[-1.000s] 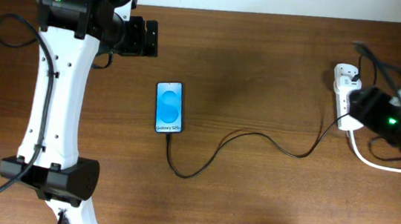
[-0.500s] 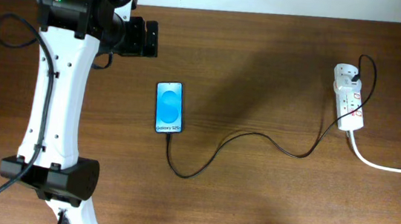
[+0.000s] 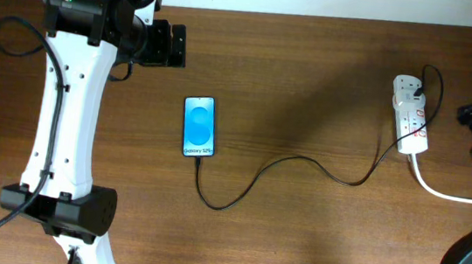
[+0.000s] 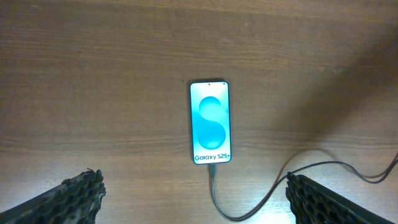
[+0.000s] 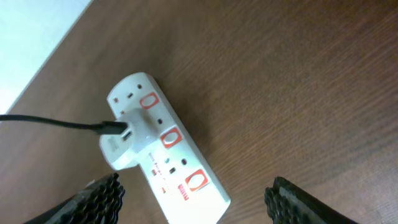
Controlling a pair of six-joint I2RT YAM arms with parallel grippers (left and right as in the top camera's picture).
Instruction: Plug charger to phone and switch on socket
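The phone (image 3: 199, 127) lies screen up on the wooden table, its blue screen lit; it also shows in the left wrist view (image 4: 210, 122). The charger cable (image 3: 303, 163) runs from the phone's bottom edge, where its plug (image 4: 212, 168) sits, across to the socket (image 3: 410, 114). In the right wrist view the socket (image 5: 168, 163) shows red rocker switches and a white adapter with the black cable in it. My left gripper (image 4: 193, 199) is open, above and short of the phone. My right gripper (image 5: 199, 202) is open and empty, to the right of the socket.
The socket's thick white cord (image 3: 454, 194) runs off to the right edge. The left arm's white body (image 3: 65, 123) stands over the table's left part. The table's far edge meets a pale wall (image 5: 37, 37).
My right arm has pulled back from over the socket to the far right edge of the overhead view. The socket now lies uncovered. The left arm, phone and cable have not moved.
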